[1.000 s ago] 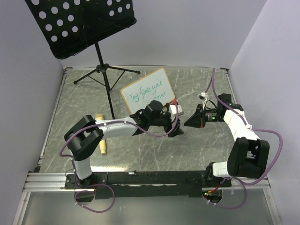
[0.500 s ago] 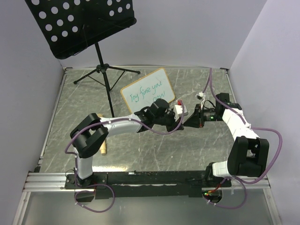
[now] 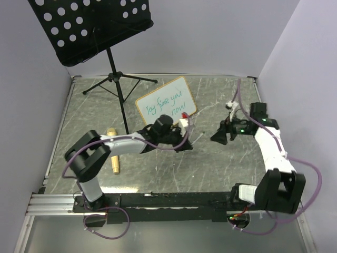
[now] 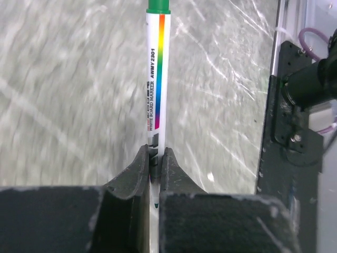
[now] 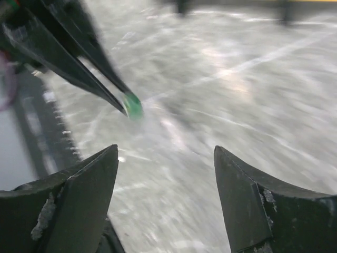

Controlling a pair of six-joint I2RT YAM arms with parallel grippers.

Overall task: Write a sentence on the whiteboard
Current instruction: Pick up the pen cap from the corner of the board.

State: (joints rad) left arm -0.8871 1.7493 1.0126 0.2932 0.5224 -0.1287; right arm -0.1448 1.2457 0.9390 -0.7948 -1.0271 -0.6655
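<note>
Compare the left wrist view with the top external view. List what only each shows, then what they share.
Only the left wrist view: the marker up close, white with a rainbow stripe, printed lettering and a green end, sticking straight out from the shut jaws that pinch it. Only the top external view: the whiteboard with handwriting on it, the black music stand and a tan wooden piece. Both: the left gripper and the grey marbled table.

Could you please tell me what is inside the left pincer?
The left pincer is shut on a white whiteboard marker with a rainbow stripe; its lower end is covered by the black fingers.
</note>
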